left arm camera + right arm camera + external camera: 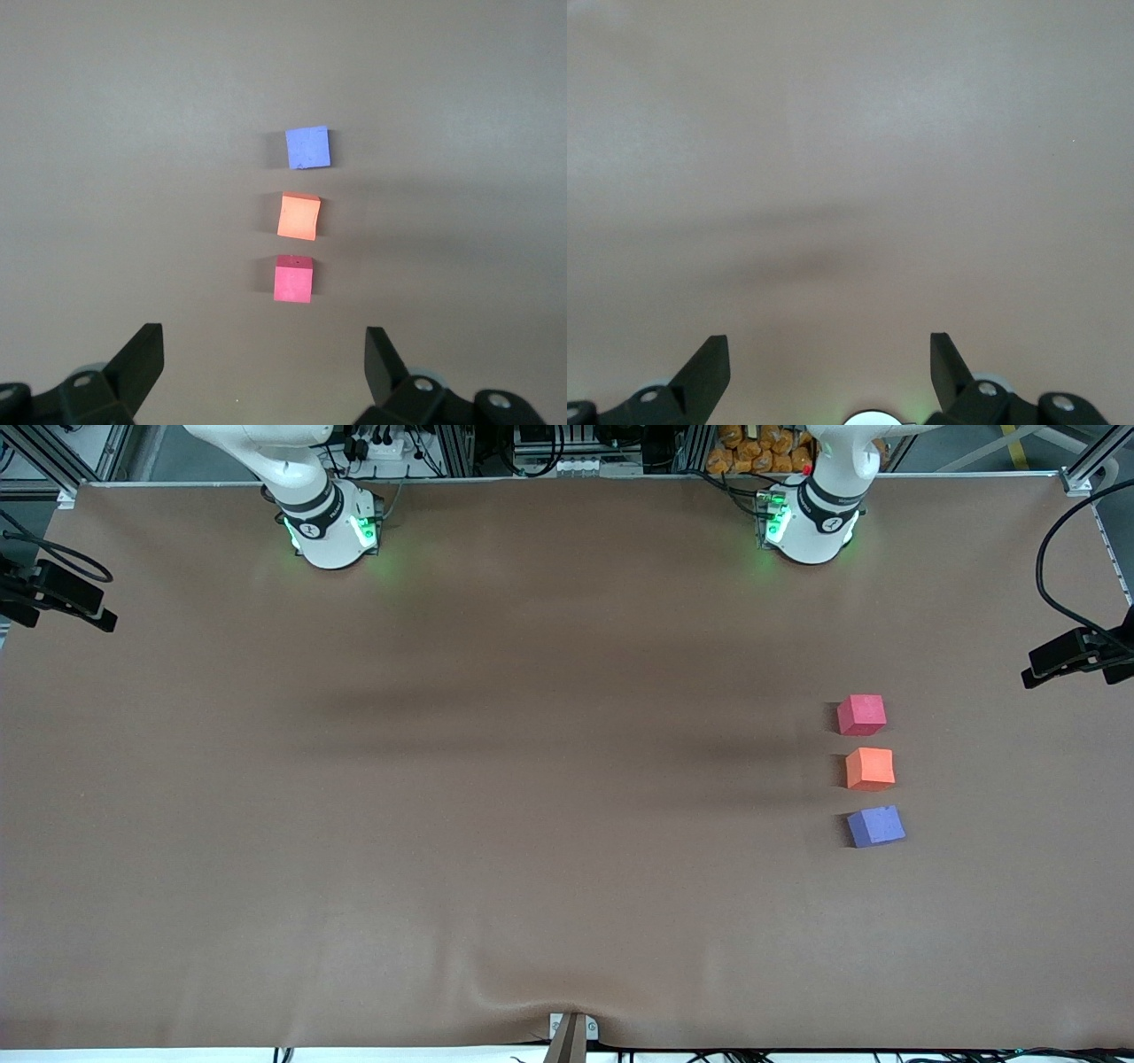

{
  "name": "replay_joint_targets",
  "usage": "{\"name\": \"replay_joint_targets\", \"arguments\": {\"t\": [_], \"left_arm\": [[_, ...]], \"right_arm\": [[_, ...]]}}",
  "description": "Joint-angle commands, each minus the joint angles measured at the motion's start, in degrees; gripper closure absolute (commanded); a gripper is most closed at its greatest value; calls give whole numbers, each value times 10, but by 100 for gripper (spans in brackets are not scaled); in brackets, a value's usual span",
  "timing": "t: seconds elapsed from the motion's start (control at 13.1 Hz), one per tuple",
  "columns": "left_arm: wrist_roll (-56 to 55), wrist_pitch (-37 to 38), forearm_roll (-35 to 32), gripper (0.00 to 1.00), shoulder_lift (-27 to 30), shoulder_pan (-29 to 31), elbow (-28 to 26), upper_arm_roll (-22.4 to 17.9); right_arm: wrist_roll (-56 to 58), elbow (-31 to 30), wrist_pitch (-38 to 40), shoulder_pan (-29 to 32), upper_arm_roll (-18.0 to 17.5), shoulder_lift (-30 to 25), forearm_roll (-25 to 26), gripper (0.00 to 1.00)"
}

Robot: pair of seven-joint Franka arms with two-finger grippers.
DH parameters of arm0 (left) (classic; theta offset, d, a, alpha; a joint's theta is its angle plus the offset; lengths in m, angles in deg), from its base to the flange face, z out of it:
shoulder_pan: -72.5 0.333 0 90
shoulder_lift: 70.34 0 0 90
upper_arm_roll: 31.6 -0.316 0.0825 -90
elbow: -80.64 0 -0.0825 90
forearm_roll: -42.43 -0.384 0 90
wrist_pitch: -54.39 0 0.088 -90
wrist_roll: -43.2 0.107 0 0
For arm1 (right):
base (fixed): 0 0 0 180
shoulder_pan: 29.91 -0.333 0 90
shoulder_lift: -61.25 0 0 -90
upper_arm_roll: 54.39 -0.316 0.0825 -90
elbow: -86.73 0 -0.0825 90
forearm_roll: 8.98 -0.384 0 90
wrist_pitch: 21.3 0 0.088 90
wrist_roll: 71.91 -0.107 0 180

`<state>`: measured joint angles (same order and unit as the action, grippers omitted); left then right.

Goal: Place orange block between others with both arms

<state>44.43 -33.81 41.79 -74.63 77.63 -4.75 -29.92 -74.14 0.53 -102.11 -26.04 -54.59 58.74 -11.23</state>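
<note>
Three small foam cubes stand in a short row on the brown table toward the left arm's end. The orange block point(870, 769) point(299, 216) sits in the middle. The red-pink cube point(861, 715) point(293, 279) lies farther from the front camera, the purple-blue cube point(875, 825) point(307, 147) nearer to it. Small gaps separate them. My left gripper point(264, 347) hangs open and empty high over the table, looking down on the row. My right gripper point(829, 350) is open and empty too, over bare table near its own base. Both grippers show in the front view.
The two white arm bases point(332, 530) point(811, 527) glow green at the table's edge farthest from the front camera. Black grippers stick in over the two ends of the table. A clamp point(571, 1032) sits at the near edge.
</note>
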Motion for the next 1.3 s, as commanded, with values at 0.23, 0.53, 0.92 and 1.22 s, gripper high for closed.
{"name": "replay_joint_targets", "arguments": {"t": [0.23,0.53,0.92,1.22], "left_arm": [[4,31,27,0,45,-34,-24,-6],[-5,27,27,0,86,-52,-78,-14],[-3,27,23,0,82,-53,-75,-14],[-3,30,-3,0,82,-54,-66,-15]], "right_arm": [[-9,9,2,-11,6,6,-1,0],[-9,13,3,-8,8,7,-7,0],[-15,10,4,-17,4,7,-6,0],[-15,9,2,-24,4,7,-5,0]]}}
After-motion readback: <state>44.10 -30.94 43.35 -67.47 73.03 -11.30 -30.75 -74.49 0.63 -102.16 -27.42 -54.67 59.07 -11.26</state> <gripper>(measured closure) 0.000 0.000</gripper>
